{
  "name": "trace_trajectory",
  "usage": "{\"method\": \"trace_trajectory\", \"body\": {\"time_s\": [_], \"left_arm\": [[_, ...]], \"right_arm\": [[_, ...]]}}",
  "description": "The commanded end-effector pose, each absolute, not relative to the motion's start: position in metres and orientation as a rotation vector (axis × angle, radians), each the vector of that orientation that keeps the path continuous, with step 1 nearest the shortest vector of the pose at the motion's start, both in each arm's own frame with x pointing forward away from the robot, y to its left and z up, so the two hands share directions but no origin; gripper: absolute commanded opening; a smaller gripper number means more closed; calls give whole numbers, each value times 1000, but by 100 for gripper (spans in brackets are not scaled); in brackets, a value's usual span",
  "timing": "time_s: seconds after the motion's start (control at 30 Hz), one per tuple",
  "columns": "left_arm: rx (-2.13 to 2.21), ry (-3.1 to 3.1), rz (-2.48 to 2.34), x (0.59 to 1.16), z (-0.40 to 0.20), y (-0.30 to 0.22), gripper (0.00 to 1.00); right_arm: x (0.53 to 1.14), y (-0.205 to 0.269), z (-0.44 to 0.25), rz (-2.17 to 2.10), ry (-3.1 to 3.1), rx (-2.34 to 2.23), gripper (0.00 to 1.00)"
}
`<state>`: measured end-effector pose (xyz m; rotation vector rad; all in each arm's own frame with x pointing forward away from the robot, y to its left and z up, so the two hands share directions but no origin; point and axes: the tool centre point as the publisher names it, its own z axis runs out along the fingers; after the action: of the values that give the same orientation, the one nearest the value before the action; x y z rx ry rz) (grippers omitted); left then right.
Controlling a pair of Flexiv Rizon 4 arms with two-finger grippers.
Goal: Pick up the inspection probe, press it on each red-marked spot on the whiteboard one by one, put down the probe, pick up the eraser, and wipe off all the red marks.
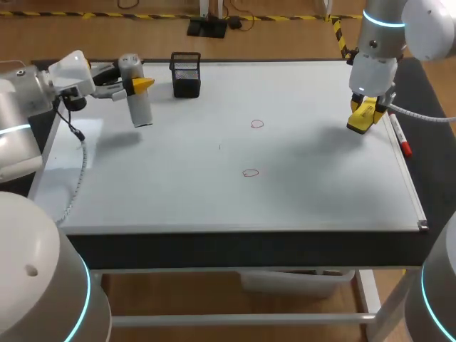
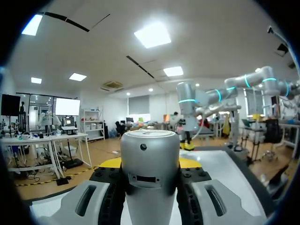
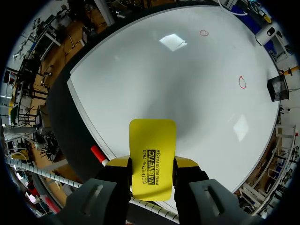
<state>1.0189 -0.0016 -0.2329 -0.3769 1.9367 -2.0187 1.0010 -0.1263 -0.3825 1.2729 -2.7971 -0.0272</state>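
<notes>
My left gripper (image 1: pixel 140 84) hovers over the whiteboard's (image 1: pixel 178 192) far left corner, shut on the grey cylindrical inspection probe (image 1: pixel 135 96), which hangs tilted above the board. In the left wrist view the probe (image 2: pixel 150 168) fills the space between the fingers of that gripper (image 2: pixel 150 163). Over the board's far right side, my right gripper (image 1: pixel 365 114) is shut on the yellow eraser (image 1: pixel 362 117). The eraser (image 3: pixel 152 157) sticks out ahead of this gripper (image 3: pixel 152 165) above the whiteboard (image 3: pixel 164 79). Two small red circles (image 1: pixel 257 124) (image 1: pixel 250 172) are drawn near the board's middle; the right wrist view shows both marks (image 3: pixel 204 33) (image 3: pixel 242 82).
A black mesh pen holder (image 1: pixel 186 74) stands at the board's far edge, just right of the probe. A red-capped marker (image 1: pixel 399 135) lies along the board's right rim, close under my right gripper; the marker (image 3: pixel 99 153) shows beside the eraser.
</notes>
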Motion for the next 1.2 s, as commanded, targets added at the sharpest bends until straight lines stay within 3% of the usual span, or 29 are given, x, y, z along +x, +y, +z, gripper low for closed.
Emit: {"method": "trace_trajectory", "body": {"time_s": [0.03, 0.5, 1.2], "left_arm": [[-383, 1934, -2016, 1016, -231, 0, 0], [-383, 1934, -2016, 1016, -231, 0, 0], [-383, 1934, -2016, 1016, -231, 0, 0]], "right_arm": [[1001, -127, -382, -23, -2794, 1274, 0], [1007, -116, -381, -17, -2773, 1332, 0], [1053, 23, -371, 48, -2526, 1786, 0]]}}
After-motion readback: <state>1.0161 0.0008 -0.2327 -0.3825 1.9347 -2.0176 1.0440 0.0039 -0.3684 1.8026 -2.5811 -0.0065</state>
